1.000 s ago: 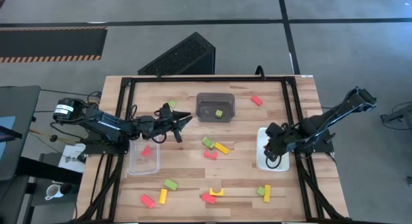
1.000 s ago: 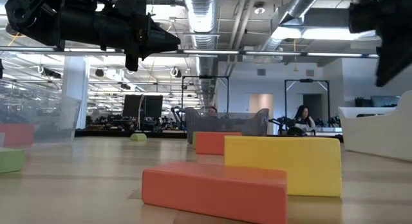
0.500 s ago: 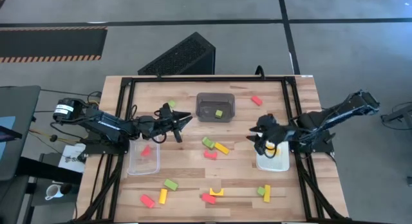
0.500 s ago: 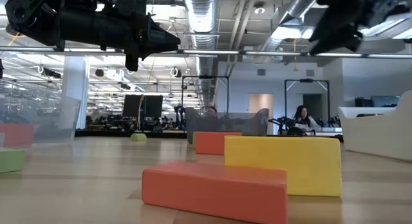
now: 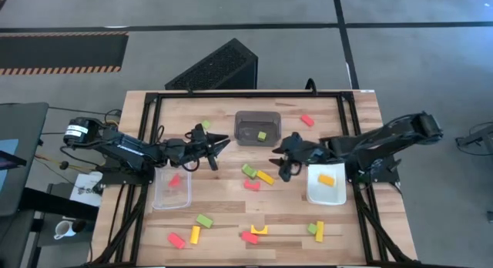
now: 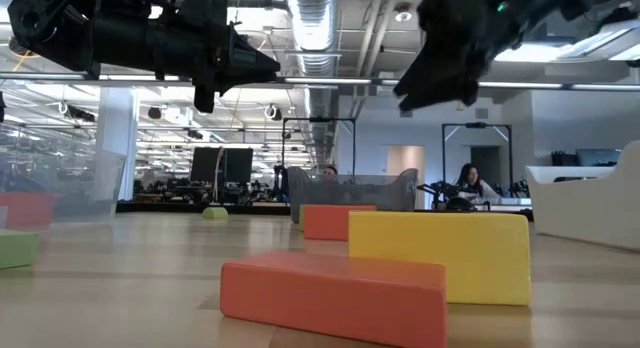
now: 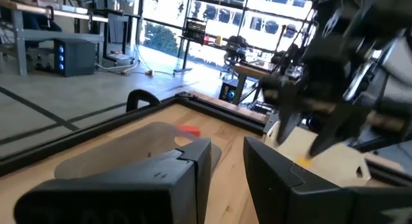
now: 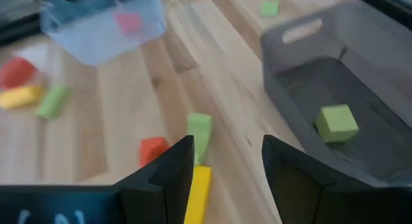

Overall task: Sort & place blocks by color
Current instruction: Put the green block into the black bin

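Observation:
Red, yellow and light green blocks lie scattered on the wooden table. A green point(image 5: 248, 170), a yellow point(image 5: 266, 176) and a red block point(image 5: 252, 185) lie together mid-table. My right gripper point(image 5: 279, 166) hangs open above the table just right of them; its wrist view point(image 8: 225, 147) looks down on the green block point(image 8: 199, 129). My left gripper point(image 5: 222, 145) waits open in the air between the clear bin point(image 5: 158, 199) and the dark grey bin point(image 5: 245, 118). A yellow block point(image 5: 326, 178) lies in the white bin point(image 5: 316, 195), a green cube point(image 5: 263, 135) in the grey bin, a red block point(image 5: 175, 179) in the clear bin.
More blocks lie near the table's near edge: green point(image 5: 204, 220), red point(image 5: 176, 239), yellow point(image 5: 195, 234), red point(image 5: 249, 237), a yellow arch point(image 5: 259, 230), green point(image 5: 313, 229), yellow point(image 5: 320, 230). A green block point(image 5: 205, 124) and a red one point(image 5: 307, 120) lie near the far edge.
My right gripper has swung from over the white bin toward the table's left, and now hangs beside the middle group of blocks. The yellow block that it covered now shows lying in the white bin. My left arm has kept still.

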